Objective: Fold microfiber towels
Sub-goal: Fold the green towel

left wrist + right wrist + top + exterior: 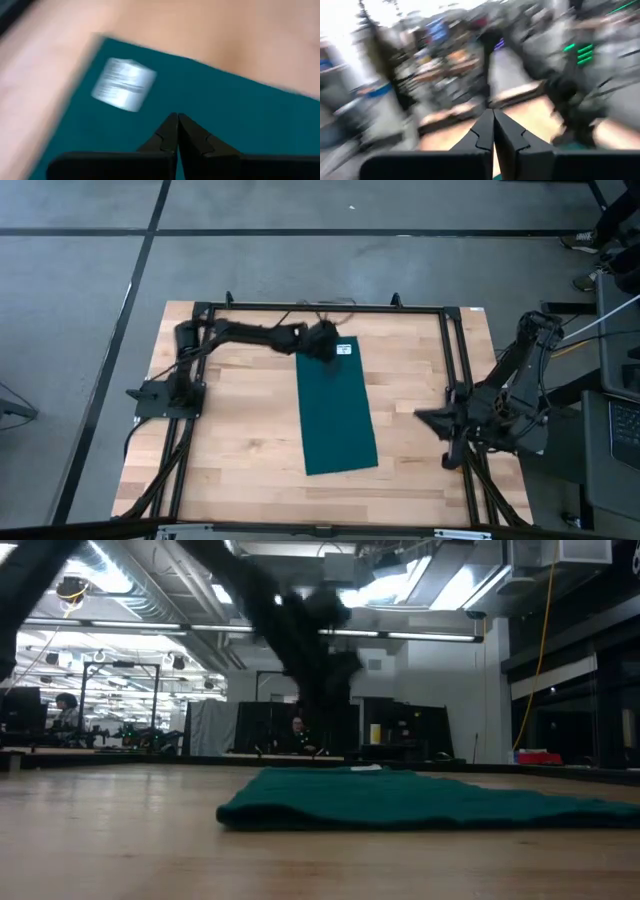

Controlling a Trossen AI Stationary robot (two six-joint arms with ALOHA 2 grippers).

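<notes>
The dark teal microfiber towel [338, 405] lies flat on the wooden table as a long narrow strip running from the far side toward the near side. Its white label [345, 348] faces up at the far end. My left gripper [325, 345] hovers shut over the strip's far left corner. In the left wrist view the shut gripper [177, 116] has the towel [225, 110] and the label [122, 84] below it. In the low view the towel [420, 800] lies with that arm above it. My right gripper [420, 416] is moving, shut, above the table's right side, off the towel.
A dark metal frame [320, 308] runs along the table's far edge and down both sides. Bare wood [240, 430] lies left of the towel and toward the near edge. A person [297, 730] sits in the room beyond the table.
</notes>
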